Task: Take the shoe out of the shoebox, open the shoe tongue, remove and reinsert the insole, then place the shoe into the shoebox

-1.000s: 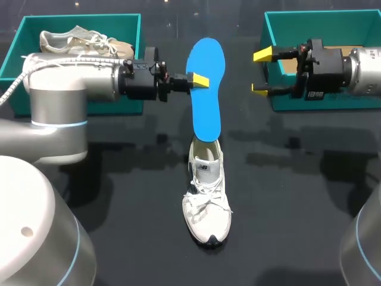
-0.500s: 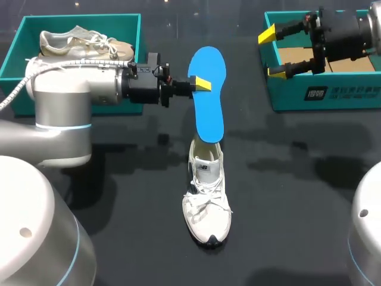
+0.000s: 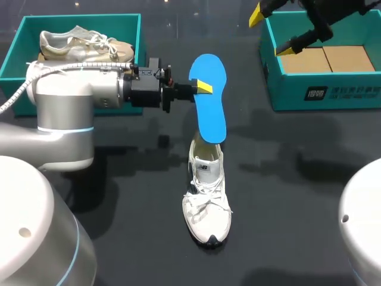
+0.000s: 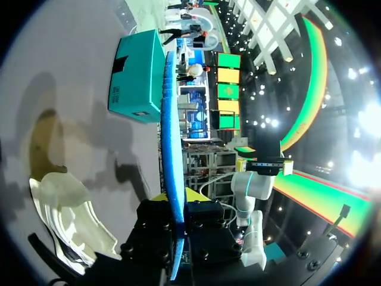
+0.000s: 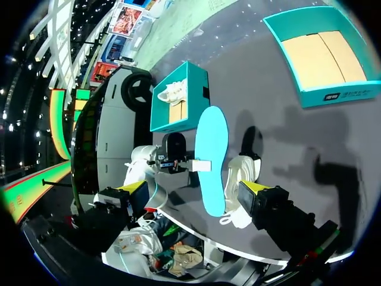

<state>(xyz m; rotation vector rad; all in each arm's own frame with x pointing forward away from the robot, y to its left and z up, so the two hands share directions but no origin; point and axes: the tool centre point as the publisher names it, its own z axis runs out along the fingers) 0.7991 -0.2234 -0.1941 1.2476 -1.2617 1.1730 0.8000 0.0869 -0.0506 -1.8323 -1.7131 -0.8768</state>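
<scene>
**Thin pinch, loose shoe: the insole may buckle at the collar**

Your left end effector (image 3: 202, 87) is clamped on 1 side edge of the blue insole (image 3: 209, 101), gripping it nearer the broad forefoot end. The white shoe (image 3: 206, 193) stands on the worktop (image 3: 297, 179) below that end effector, on the robot's side of it, and nothing holds it. Your right end effector (image 3: 269, 31) has its fingers apart and empty. It hangs well away from the shoe, above the left wall of the right-hand shoebox (image 3: 321, 95).

What could go wrong: the insole is thin and held at only 1 spot. Pressing its heel end down could, in my judgement, make it swivel in the pinch or fold. That end is at the shoe's collar, but you cannot tell from these views whether it is inside the opening or only on the rim. If it snags on the collar or the tongue, the push goes into the shoe. The shoe can then slide or roll onto its side, because no second end effector steadies it.

Orientation: the shoe sits sole down, with its long axis running away from the robot, toe nearest the robot and heel farthest. The insole's long axis lies almost in line with the shoe's, slightly skewed. Its broad end points away from the shoe and its narrow end is at the collar, below the left end effector.
</scene>
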